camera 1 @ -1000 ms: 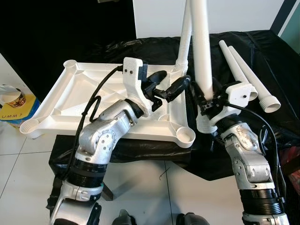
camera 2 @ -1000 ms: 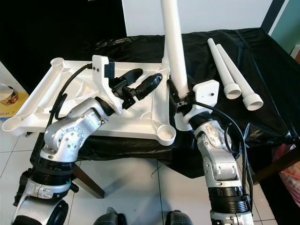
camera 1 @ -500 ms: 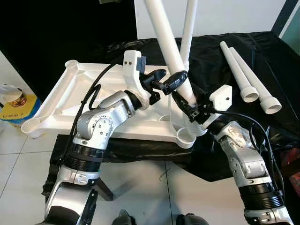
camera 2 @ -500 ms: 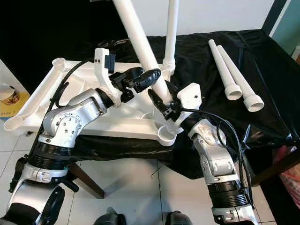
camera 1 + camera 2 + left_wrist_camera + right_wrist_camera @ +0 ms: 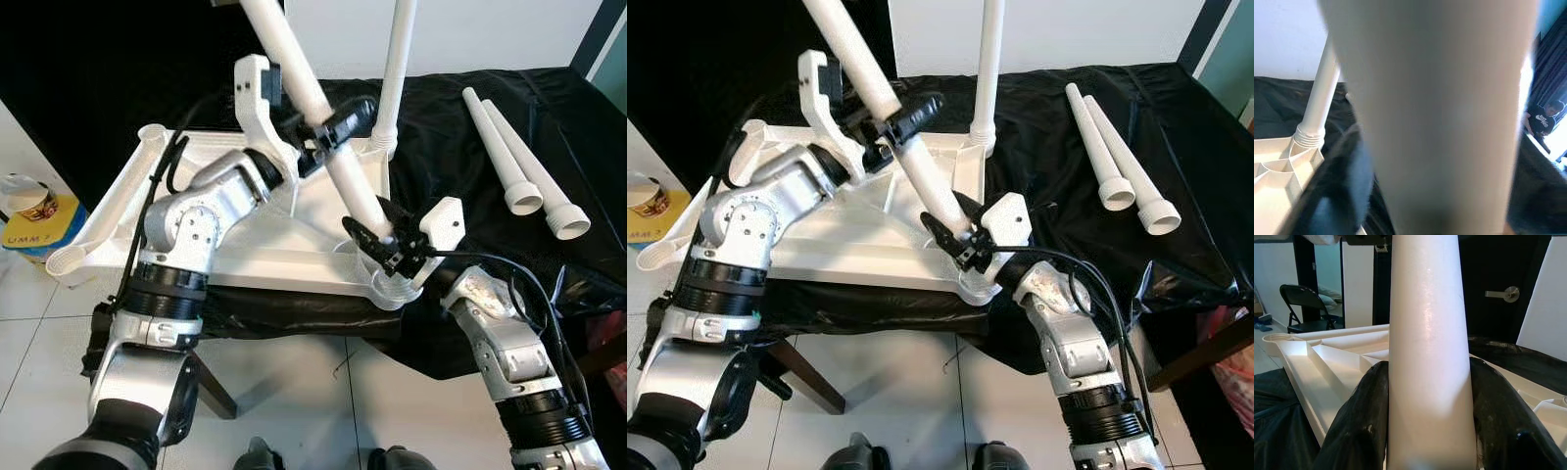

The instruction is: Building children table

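Tilted further toward eleven o'clock, the leg (image 5: 328,147) is pinched by both the left end effector (image 5: 338,125) and the right end effector (image 5: 384,245), seating it in the tabletop (image 5: 127,211) corner socket.

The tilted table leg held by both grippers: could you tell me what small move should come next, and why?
Probably tip the tilted leg upright. Its base sits at the near corner socket of the tabletop, while the fitted leg stands vertical. The right gripper and left gripper both clamp it.
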Tool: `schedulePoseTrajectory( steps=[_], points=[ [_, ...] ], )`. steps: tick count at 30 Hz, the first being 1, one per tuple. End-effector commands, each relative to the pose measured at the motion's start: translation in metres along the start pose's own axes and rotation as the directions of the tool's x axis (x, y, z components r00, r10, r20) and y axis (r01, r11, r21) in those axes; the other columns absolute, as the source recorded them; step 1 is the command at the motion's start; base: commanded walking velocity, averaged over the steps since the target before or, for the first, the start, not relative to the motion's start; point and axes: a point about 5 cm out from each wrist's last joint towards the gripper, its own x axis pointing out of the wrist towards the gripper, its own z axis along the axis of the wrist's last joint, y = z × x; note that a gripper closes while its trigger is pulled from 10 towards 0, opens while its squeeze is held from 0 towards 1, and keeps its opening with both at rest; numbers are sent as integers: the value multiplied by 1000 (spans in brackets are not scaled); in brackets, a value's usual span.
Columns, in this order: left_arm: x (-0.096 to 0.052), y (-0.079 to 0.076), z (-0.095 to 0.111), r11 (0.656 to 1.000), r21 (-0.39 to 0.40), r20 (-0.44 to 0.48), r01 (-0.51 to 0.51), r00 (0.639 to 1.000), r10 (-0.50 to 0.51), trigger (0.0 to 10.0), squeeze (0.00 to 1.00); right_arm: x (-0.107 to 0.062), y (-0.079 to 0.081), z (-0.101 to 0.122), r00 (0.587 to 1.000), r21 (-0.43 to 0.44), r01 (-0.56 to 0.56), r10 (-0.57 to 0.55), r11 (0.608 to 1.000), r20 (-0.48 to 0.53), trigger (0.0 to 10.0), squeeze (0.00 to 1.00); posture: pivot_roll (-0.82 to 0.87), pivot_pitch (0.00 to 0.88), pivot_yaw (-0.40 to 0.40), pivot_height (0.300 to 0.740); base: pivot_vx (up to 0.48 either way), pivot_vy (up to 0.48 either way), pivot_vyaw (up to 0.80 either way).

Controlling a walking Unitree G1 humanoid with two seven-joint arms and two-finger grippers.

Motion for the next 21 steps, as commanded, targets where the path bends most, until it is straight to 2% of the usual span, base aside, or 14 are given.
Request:
schedulePoseTrajectory(
  steps=[1, 7, 16, 17, 18, 19, 20, 21],
  points=[
    [-4, -27, -4, 904, 22, -19, 427, 904, -426, 0, 0, -1, -1, 1, 1000, -12, 7, -7, 1000, 11, 10000, 0, -63, 49, 26, 740, 0, 0, 0],
    [-2, -34, -7, 890, 25, -23, 454, 891, -454, 0, 0, -2, -2, 0, 999, 3, 33, -33, 999, 0, 10000, 0, -72, 43, 34, 740, 0, 0, 0],
    [7, -37, 2, 905, 106, -15, 411, 911, -412, 0, 0, -1, -7, -1, 994, -13, 107, -108, 994, -22, 10000, 0, -92, 36, 48, 740, 0, 0, 0],
    [9, -39, 3, 907, 137, -29, 397, 917, -397, 10000, 0, -1, -8, -1, 993, -6, 115, -115, 993, -23, 10000, 0, -92, 34, 49, 740, 0, 0, 0],
    [12, -40, 5, 912, 170, -32, 374, 927, -374, 10000, 0, -2, -9, 0, 992, -3, 126, -126, 992, -25, 10000, 596, -93, 34, 50, 740, 0, 0, 0],
    [12, -40, 5, 912, 170, -32, 374, 927, -374, 10000, 0, -2, -9, 0, 992, -3, 126, -126, 992, -25, 10000, 596, -93, 34, 50, 740, 0, 0, 0],
    [14, -41, 7, 917, 199, -21, 344, 938, -347, 10000, 0, -2, -10, 0, 991, 1, 135, -134, 991, -23, 10000, 1000, -96, 30, 51, 740, 0, 0, 0],
    [16, -41, 8, 921, 216, -11, 325, 944, -331, 10000, 0, -2, -11, 0, 990, 3, 140, -140, 990, -21, 10000, 1000, -96, 30, 51, 740, 0, 0, 0]
  ],
)
